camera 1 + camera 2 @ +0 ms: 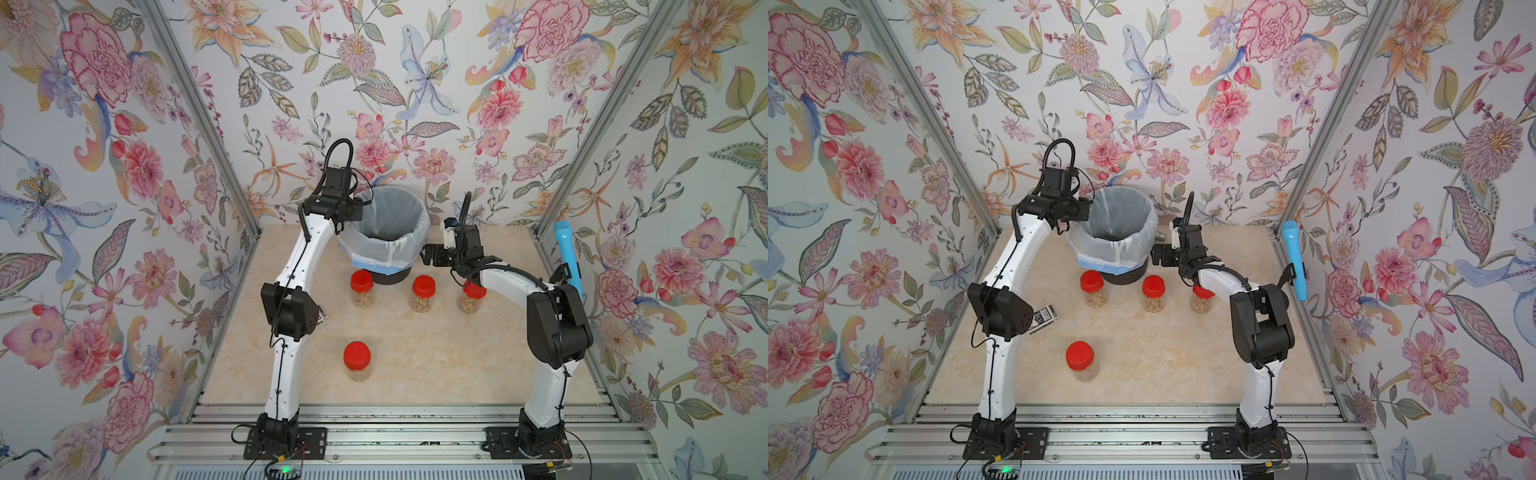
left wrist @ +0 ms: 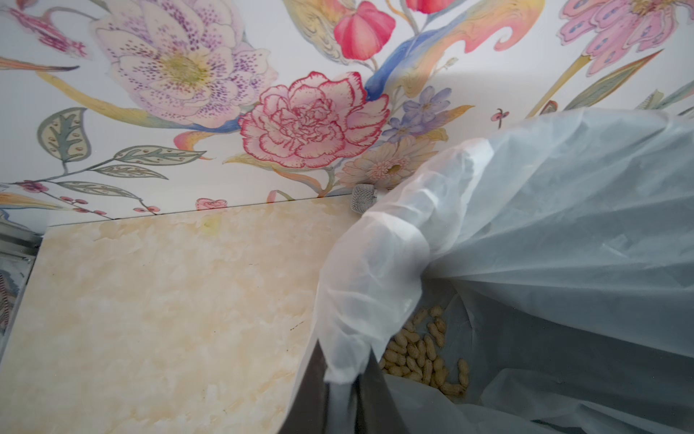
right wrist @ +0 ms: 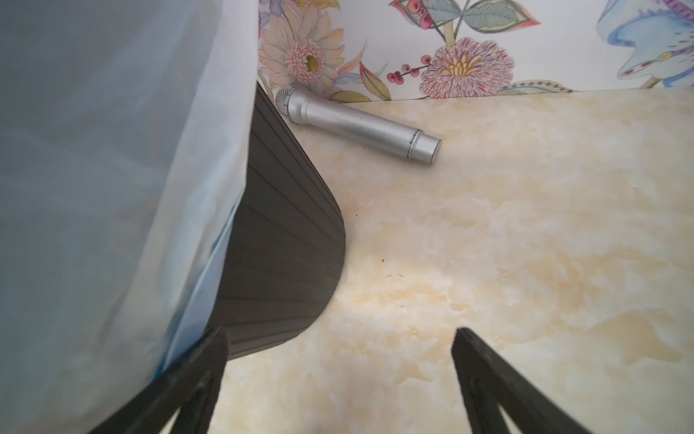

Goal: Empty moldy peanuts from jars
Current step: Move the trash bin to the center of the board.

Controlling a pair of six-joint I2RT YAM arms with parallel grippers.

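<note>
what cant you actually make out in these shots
- bin contents: bottom dark in both top views; in the left wrist view the white bag folds over all but some peanuts
- rightmost jar: the right arm covers part of its lid in both top views
- left gripper: its fingers are cut off by the left wrist view's bottom edge
- card beside the left arm: print too small in a top view

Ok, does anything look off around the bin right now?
Yes. The left gripper is shut on the bin liner, bunching it at the rim. A stray silver microphone lies on the table by the back wall, beside the black bin. Peanuts lie inside the liner; no spill visible.
</note>
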